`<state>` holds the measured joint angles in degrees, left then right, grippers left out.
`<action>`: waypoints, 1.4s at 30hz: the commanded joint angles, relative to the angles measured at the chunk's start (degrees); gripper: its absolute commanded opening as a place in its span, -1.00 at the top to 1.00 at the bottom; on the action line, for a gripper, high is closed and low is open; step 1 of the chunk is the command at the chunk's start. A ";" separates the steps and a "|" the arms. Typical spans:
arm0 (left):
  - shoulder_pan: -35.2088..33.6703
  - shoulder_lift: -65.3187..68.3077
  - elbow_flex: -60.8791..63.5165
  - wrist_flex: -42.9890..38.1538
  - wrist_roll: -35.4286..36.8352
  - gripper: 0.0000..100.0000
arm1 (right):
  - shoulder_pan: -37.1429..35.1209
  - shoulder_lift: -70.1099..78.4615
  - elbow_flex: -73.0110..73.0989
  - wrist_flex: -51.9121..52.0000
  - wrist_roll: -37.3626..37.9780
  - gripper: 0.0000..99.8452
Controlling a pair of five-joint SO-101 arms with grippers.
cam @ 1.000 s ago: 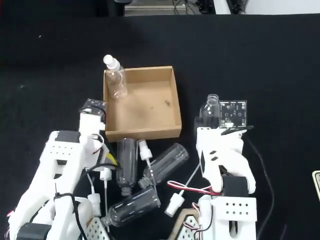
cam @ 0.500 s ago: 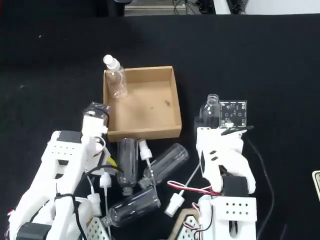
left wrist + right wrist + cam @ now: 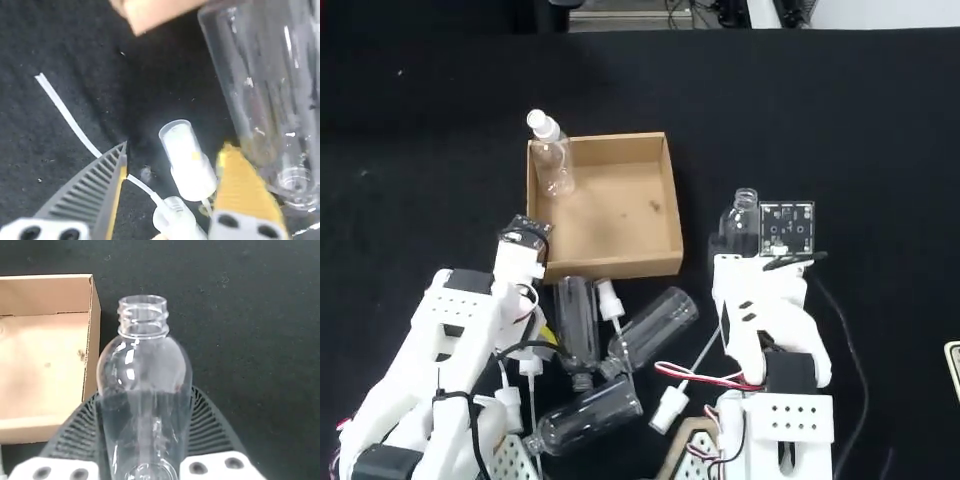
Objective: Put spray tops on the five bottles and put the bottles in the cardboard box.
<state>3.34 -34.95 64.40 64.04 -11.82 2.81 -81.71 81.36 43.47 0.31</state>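
Bottles [image 3: 582,410]: five (one in box [image 3: 605,267])

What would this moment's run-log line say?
left gripper: open, astride loose spray top | right gripper: shut on open-necked bottle, upright beside cardboard box | capped bottle: in box | three uncapped bottles: lying by box

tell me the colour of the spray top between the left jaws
White spray top, clearest in left wrist view.

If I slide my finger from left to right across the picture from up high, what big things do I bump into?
Left arm → cardboard box → open bottle, standing up in the right gripper. I left out the capped bottle in the box's corner, because it overlaps the box.
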 commanded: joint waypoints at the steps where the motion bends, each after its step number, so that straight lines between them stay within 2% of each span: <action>1: 0.75 -0.09 -0.22 -0.70 -0.62 0.79 | -0.53 -1.80 -0.75 0.44 -0.26 0.98; 3: 0.57 -0.09 -0.22 -0.88 -0.62 0.94 | -0.53 -1.80 -0.75 0.44 -0.26 0.98; 9: -0.31 -0.70 -2.07 -1.67 -0.26 0.94 | -0.53 -1.80 -0.75 0.44 -0.26 0.98; 11: -3.38 -0.35 -4.62 -2.99 -0.26 0.94 | -0.53 -1.80 -0.75 0.44 -0.35 0.98; 16: -16.04 -0.18 -13.49 -3.43 -0.70 0.94 | -0.53 -1.80 -0.75 0.44 -0.35 0.98; 20: -23.34 -0.70 -22.55 2.20 -0.70 0.94 | -0.53 -1.80 -0.75 0.35 -0.44 0.98; 24: -27.38 -0.70 -31.60 6.24 -0.35 0.94 | -0.62 -1.80 -0.75 0.44 -0.44 0.98; 31: -28.18 -0.53 -37.85 5.54 -0.09 0.94 | -0.62 -1.80 -0.75 0.26 -0.44 0.98; 35: -27.91 -0.88 -37.32 0.18 7.12 0.94 | -0.62 -1.80 -0.75 0.18 -0.53 0.98; 37: -27.21 -2.20 -40.57 0.18 10.37 0.94 | -0.62 -1.80 -1.01 -0.09 -0.62 0.98; 42: -22.55 -9.32 -49.27 0.09 13.27 0.94 | -3.25 -1.80 -5.14 -0.44 -8.88 0.98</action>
<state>-22.15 -39.16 22.73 65.36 -0.04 1.93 -81.71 81.10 43.47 -4.79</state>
